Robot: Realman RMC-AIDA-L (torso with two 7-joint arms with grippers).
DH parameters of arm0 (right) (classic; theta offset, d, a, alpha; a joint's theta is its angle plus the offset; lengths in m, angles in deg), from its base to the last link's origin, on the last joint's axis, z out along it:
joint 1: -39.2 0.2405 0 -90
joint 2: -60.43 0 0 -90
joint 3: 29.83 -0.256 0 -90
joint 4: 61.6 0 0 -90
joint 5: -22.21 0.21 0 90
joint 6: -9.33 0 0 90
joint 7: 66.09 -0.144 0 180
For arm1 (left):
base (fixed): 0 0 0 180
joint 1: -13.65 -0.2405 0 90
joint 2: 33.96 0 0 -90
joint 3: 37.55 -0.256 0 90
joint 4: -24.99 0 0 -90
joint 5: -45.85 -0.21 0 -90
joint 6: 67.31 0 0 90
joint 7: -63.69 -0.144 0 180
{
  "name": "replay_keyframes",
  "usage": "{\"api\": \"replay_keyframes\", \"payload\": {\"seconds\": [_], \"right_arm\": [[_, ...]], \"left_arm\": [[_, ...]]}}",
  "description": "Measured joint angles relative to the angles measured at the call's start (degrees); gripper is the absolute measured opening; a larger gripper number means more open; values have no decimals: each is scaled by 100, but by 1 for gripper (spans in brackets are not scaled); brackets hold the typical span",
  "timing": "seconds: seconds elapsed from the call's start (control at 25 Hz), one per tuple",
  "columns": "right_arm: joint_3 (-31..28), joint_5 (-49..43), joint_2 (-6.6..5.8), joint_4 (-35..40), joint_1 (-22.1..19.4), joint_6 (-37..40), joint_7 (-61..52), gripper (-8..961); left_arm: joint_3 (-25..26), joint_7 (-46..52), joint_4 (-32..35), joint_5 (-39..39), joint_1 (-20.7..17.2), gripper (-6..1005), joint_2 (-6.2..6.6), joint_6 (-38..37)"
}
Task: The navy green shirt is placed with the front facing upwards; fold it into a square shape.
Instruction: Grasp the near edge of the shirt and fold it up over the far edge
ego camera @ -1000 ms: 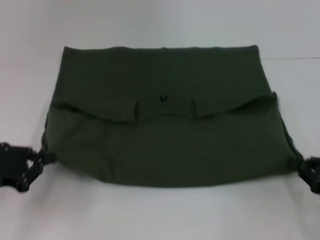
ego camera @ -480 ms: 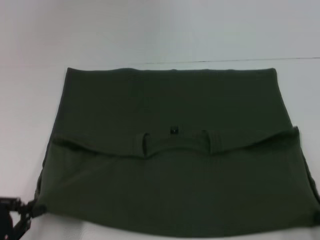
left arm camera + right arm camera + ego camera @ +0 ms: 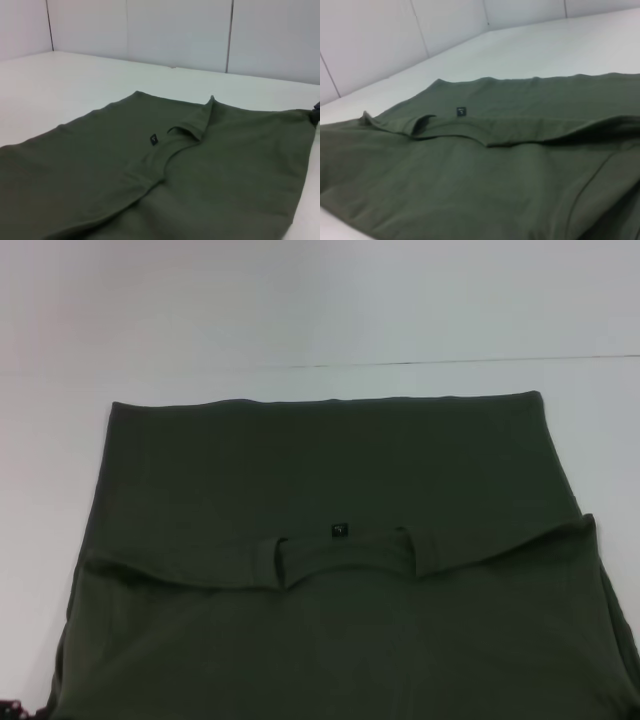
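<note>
White bench (image 3: 50, 470) below, pale panelled wall (image 3: 175, 30) behind, thin dark line (image 3: 450, 362) running across the far background in the head view.

Shirt (image 3: 320, 460) spread flat on the bench, filling most of the head view and running off its near edge. Folded into a wide band, long axis left to right, short axis toward and away from the robot. Far edge straight, roughly parallel to the dark line. Left and right sides slanting outward toward the robot.

Two layers showing: a far panel, smooth and plain, and a near panel whose edge crosses the whole width in a shallow curve, higher at the right end. Collar (image 3: 345, 558) at the middle of that edge, opening pointed away from the robot toward the far edge. Small dark label (image 3: 338, 530) just beyond the collar, on the far panel. Slight ridge of cloth along the layer edge in both wrist views.

Left pincer (image 3: 8, 708) only a dark sliver at the near left corner of the head view, beside the shirt's left side; cannot tell apart or together. Right pincer (image 3: 316, 112) only a dark sliver at the far cloth corner in the left wrist view, touching or just beside it; cannot tell its state either.
</note>
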Motion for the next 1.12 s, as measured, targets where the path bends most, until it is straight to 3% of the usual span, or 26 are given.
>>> {"api": "replay_keyframes", "payload": {"seconds": [0.32, 0.68, 1.12], "right_arm": [[-262, 4, -29, 241, 207, 370, -619, 44], [-404, -24, -35, 1110, 540, 629, -2156, 43], [-637, -23, -45, 1652, 1096, 828, -2953, 44]], "left_arm": [[154, 191, -2, 24, 58, 57, -8, -15], [934, 873, -206, 272, 439, 59, 90, -67], [961, 1461, -428, 1084, 658, 62, 84, 130]]}}
